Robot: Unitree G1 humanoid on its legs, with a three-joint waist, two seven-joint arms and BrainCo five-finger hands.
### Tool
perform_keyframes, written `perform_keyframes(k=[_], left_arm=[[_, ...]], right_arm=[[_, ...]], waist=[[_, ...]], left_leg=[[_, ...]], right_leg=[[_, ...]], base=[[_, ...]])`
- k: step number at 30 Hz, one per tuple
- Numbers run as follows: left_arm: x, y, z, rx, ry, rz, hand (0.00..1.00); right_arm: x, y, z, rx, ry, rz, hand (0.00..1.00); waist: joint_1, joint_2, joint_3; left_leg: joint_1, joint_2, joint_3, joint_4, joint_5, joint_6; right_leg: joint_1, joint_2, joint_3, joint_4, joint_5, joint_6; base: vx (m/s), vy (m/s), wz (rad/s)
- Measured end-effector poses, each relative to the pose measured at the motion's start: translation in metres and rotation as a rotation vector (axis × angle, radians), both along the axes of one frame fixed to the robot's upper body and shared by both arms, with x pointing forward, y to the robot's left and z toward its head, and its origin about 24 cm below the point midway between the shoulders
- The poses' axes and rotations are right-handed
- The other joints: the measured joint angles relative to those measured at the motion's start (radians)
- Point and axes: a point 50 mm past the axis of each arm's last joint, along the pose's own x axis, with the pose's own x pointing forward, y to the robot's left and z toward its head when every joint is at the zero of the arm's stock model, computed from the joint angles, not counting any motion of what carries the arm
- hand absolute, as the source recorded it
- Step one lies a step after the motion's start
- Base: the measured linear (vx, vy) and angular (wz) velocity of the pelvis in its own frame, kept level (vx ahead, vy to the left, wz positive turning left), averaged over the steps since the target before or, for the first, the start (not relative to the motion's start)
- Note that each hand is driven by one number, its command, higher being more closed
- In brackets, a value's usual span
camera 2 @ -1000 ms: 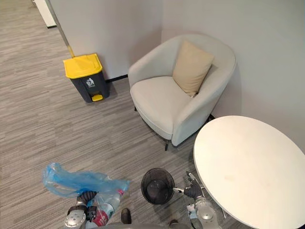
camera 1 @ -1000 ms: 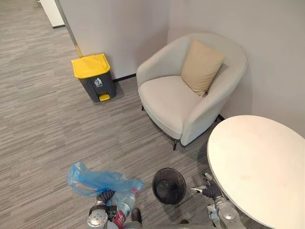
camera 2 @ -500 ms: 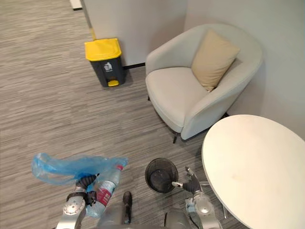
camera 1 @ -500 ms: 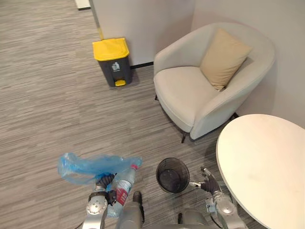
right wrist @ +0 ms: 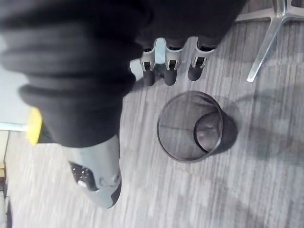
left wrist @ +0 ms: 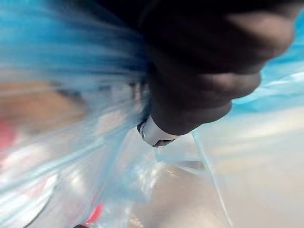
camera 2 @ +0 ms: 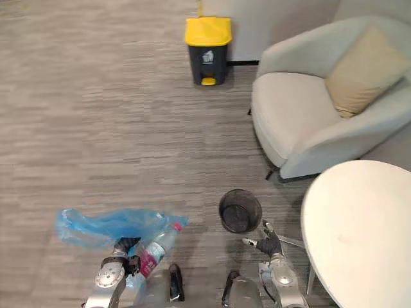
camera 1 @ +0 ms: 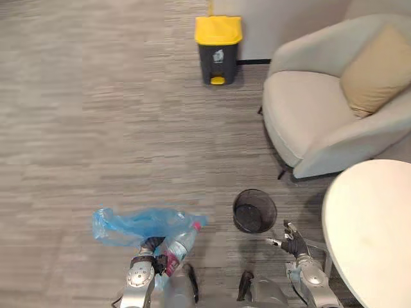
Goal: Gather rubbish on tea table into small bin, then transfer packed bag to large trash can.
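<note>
**Q:** Where the left hand comes in at the lower left, what does it carry?

**A:** Its fingers are curled round the gathered neck of a translucent blue plastic bag, held up over the grey striped carpet. A clear plastic bottle with a red label lies tilted inside the bag.

**Q:** And the other containers?

**A:** The small round black mesh bin stands on the carpet between the bag and the round white table. Through its open top only its own dark bottom shows. The right hand hovers just beside it, fingers straight and loosely spread, holding nothing. The dark grey trash can with a yellow lid stands well apart by the wall with its lid closed. It is near the pale grey armchair, which bears a tan cushion.

**Q:** What is hard to read?

**A:** In the left wrist view, blue film and a red patch show past the dark cover. What else the bag holds cannot be told. The table and armchair are cut off at the edge.
</note>
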Motion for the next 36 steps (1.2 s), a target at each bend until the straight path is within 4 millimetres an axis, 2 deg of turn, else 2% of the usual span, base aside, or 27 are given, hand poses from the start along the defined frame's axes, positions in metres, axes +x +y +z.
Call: perform_keyframes(k=[1, 2, 4, 8, 12, 15, 16, 19, 20, 21, 22, 23, 24, 26, 27, 28, 29, 30, 31, 32, 34, 36], left_arm=[[0.001, 0.003, -0.001, 0.009, 0.007, 0.0, 1.0], [-0.003, 0.008, -0.003, 0.025, 0.028, 0.0, 1.0], [-0.006, 0.011, -0.005, 0.036, 0.044, 0.003, 1.0], [-0.01, 0.02, -0.005, 0.064, 0.057, 0.004, 1.0], [-0.011, 0.017, -0.007, 0.057, 0.068, 0.0, 1.0], [-0.011, 0.016, -0.007, 0.053, 0.067, 0.001, 1.0], [-0.011, 0.015, -0.007, 0.051, 0.066, 0.0, 1.0], [-0.012, 0.016, -0.007, 0.052, 0.07, 0.001, 1.0], [-0.012, 0.016, -0.007, 0.052, 0.071, 0.001, 1.0], [-0.013, 0.016, -0.007, 0.053, 0.073, 0.001, 1.0], [-0.013, 0.017, -0.007, 0.055, 0.074, 0.003, 1.0], [-0.015, 0.02, -0.006, 0.067, 0.073, 0.002, 1.0], [-0.015, 0.022, -0.005, 0.072, 0.073, 0.003, 1.0], [-0.013, 0.025, -0.003, 0.082, 0.067, 0.005, 1.0], [-0.012, 0.026, -0.003, 0.086, 0.067, 0.003, 1.0], [-0.01, 0.026, -0.002, 0.088, 0.065, -0.001, 1.0], [-0.006, 0.024, -0.001, 0.084, 0.057, -0.004, 1.0], [-0.004, 0.023, 0.0, 0.08, 0.05, -0.006, 1.0], [0.001, 0.019, 0.0, 0.07, 0.042, -0.012, 1.0], [0.002, 0.018, 0.001, 0.067, 0.036, -0.013, 1.0], [0.007, 0.015, 0.003, 0.06, 0.023, -0.017, 1.0], [0.008, 0.011, 0.003, 0.047, 0.019, -0.019, 1.0]], right_arm=[[-0.001, 0.004, -0.002, 0.013, 0.009, 0.003, 0.0], [-0.001, 0.009, -0.003, 0.029, 0.01, 0.002, 0.0], [-0.003, 0.006, -0.004, 0.027, 0.015, -0.005, 0.0], [0.001, 0.006, -0.004, 0.026, 0.016, -0.004, 0.0], [0.004, 0.007, -0.004, 0.028, 0.027, -0.001, 0.0], [0.013, 0.009, 0.0, 0.026, 0.003, 0.008, 0.0], [0.014, 0.008, 0.001, 0.025, 0.0, 0.009, 0.0], [0.006, 0.008, -0.004, 0.026, 0.026, 0.004, 0.0], [0.005, 0.008, -0.004, 0.026, 0.03, 0.003, 0.0], [0.004, 0.008, -0.005, 0.026, 0.037, 0.004, 0.0], [0.004, 0.009, -0.006, 0.028, 0.042, 0.009, 0.0], [0.001, 0.012, -0.008, 0.036, 0.057, 0.012, 0.0], [0.0, 0.013, -0.009, 0.037, 0.061, 0.014, 0.0], [0.0, 0.013, -0.009, 0.038, 0.06, 0.014, 0.0], [0.0, 0.012, -0.009, 0.036, 0.061, 0.014, 0.0], [-0.002, 0.01, -0.01, 0.029, 0.072, 0.013, 0.0], [-0.005, 0.007, -0.013, 0.022, 0.093, 0.009, 0.0], [-0.007, 0.005, -0.015, 0.018, 0.105, 0.007, 0.0], [-0.008, 0.001, -0.015, 0.008, 0.11, 0.005, 0.0], [-0.008, -0.001, -0.014, 0.003, 0.11, 0.004, 0.0], [0.003, -0.004, -0.008, -0.004, 0.073, 0.0, 0.0], [0.003, -0.005, -0.007, -0.007, 0.068, -0.001, 0.0]], waist=[[0.007, -0.008, -0.004], [-0.001, -0.012, -0.006], [0.0, -0.005, -0.01], [-0.001, -0.002, -0.011], [0.0, -0.003, -0.011], [-0.003, -0.001, -0.012], [-0.003, -0.005, -0.012], [-0.005, -0.025, -0.01], [-0.005, -0.028, -0.011], [-0.008, -0.031, -0.01], [-0.017, -0.032, -0.007], [-0.038, -0.029, 0.004], [-0.039, -0.025, 0.006], [-0.045, -0.039, 0.004], [-0.049, -0.04, 0.005], [-0.057, -0.04, 0.007], [-0.058, -0.04, 0.009], [-0.059, -0.043, 0.006], [-0.063, -0.029, 0.005], [-0.055, -0.015, 0.004], [-0.06, 0.001, 0.002], [-0.062, 0.01, 0.002]], left_leg=[[0.002, -0.012, 0.0, -0.017, 0.009, 0.005], [0.018, -0.037, -0.012, -0.047, 0.026, 0.014], [0.037, -0.064, -0.018, -0.067, 0.033, 0.021], [0.043, -0.083, -0.009, -0.092, 0.045, 0.039], [0.034, -0.083, -0.001, -0.08, 0.036, 0.049], [-0.005, -0.075, 0.012, -0.02, -0.018, 0.05], [-0.022, -0.075, 0.018, 0.016, -0.049, 0.056], [-0.02, -0.107, 0.016, 0.089, -0.125, 0.076], [-0.017, -0.118, 0.013, 0.098, -0.139, 0.078], [-0.005, -0.138, 0.004, 0.103, -0.157, 0.092], [0.011, -0.147, -0.012, 0.102, -0.166, 0.1], [0.05, -0.15, -0.048, 0.1, -0.181, 0.111], [0.061, -0.15, -0.059, 0.097, -0.187, 0.111], [0.101, -0.149, -0.089, 0.08, -0.21, 0.104], [0.114, -0.148, -0.096, 0.074, -0.214, 0.102], [0.142, -0.142, -0.107, 0.061, -0.218, 0.098], [0.177, -0.14, -0.12, 0.048, -0.227, 0.075], [0.203, -0.138, -0.14, 0.042, -0.241, 0.054], [0.233, -0.122, -0.165, 0.035, -0.255, 0.031], [0.241, -0.109, -0.169, 0.021, -0.25, 0.023], [0.277, -0.099, -0.173, -0.02, -0.208, -0.044], [0.287, -0.081, -0.188, 0.066, -0.154, -0.071]], right_leg=[[0.006, -0.003, -0.002, -0.02, 0.012, 0.011], [0.038, -0.006, -0.016, -0.07, 0.035, 0.029], [0.078, -0.014, -0.019, -0.126, 0.065, 0.043], [0.086, -0.021, -0.011, -0.17, 0.104, 0.054], [0.08, -0.02, 0.001, -0.183, 0.115, 0.056], [0.04, -0.024, 0.028, -0.145, 0.093, 0.07], [0.012, -0.034, 0.042, -0.093, 0.064, 0.08], [-0.025, -0.107, 0.065, 0.075, -0.015, 0.108], [-0.033, -0.12, 0.074, 0.111, -0.019, 0.109], [-0.071, -0.143, 0.119, 0.214, -0.012, 0.099], [-0.113, -0.149, 0.162, 0.321, 0.015, 0.062], [-0.149, -0.12, 0.22, 0.424, -0.006, 0.065], [-0.161, -0.099, 0.23, 0.431, -0.029, 0.067], [-0.211, -0.028, 0.226, 0.389, -0.066, 0.049], [-0.228, -0.008, 0.216, 0.362, -0.065, 0.049], [-0.249, 0.026, 0.185, 0.266, -0.052, 0.033], [-0.259, 0.053, 0.158, 0.151, -0.01, 0.016], [-0.256, 0.071, 0.155, 0.092, 0.086, -0.014], [-0.233, 0.084, 0.137, 0.087, 0.141, -0.068], [-0.229, 0.091, 0.121, 0.094, 0.135, -0.078], [-0.223, 0.085, 0.099, 0.146, 0.08, -0.099], [-0.141, 0.094, 0.069, 0.123, 0.045, -0.105]], base=[[-0.01, 0.189, 0.61], [0.0, 0.16, 0.29], [-0.01, 0.176, 0.25], [-0.04, 0.087, -0.03], [-0.05, 0.025, -0.1], [-0.04, 0.059, -0.23], [0.01, 0.075, -0.09], [0.08, 0.062, 0.09], [0.19, 0.084, 0.22], [0.18, 0.094, 0.26], [0.24, 0.106, 0.53], [0.24, 0.041, 0.51], [0.25, 0.012, 0.52], [0.25, -0.05, 0.36], [0.32, -0.089, 0.46], [0.37, -0.107, 0.47], [0.5, -0.143, 0.55], [0.59, -0.154, 0.57], [0.54, -0.122, 0.35], [0.54, -0.118, 0.25], [0.53, -0.14, 0.23], [0.46, -0.149, 0.27]])
